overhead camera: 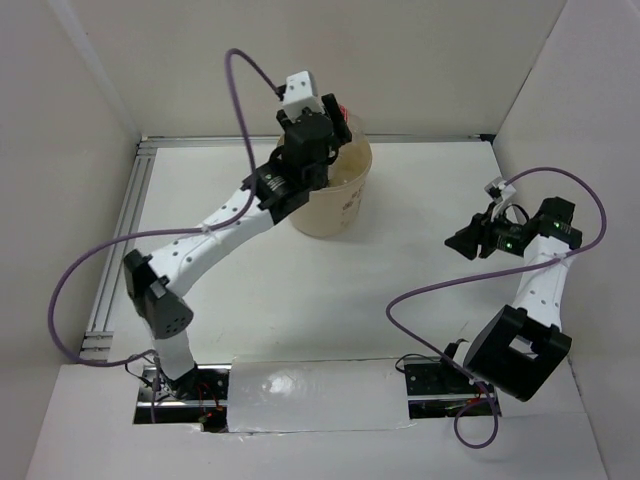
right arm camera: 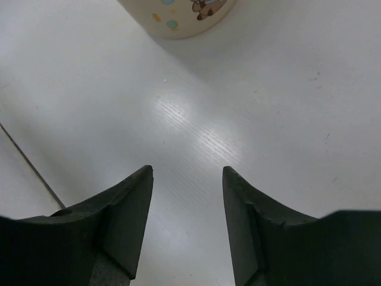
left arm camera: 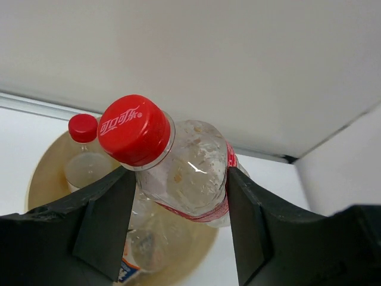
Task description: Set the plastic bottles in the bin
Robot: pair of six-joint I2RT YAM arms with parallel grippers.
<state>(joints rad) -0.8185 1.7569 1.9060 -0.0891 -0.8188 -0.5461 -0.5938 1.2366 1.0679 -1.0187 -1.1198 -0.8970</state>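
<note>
My left gripper (left arm camera: 181,173) is shut on a clear plastic bottle (left arm camera: 190,170) with a red cap (left arm camera: 134,130) and red label, held right above the beige bin (left arm camera: 44,173). Inside the bin stands another red-capped bottle (left arm camera: 83,158), and a further clear bottle (left arm camera: 140,244) lies deeper in. From above, the left gripper (overhead camera: 318,135) hangs over the bin (overhead camera: 335,205) at the back of the table. My right gripper (right arm camera: 187,173) is open and empty over bare white table, right of the bin (right arm camera: 178,15); in the top view this gripper (overhead camera: 462,240) points left.
White walls enclose the table on three sides. An aluminium rail (overhead camera: 120,250) runs along the left edge. Purple cables (overhead camera: 430,300) loop from both arms over the table surface.
</note>
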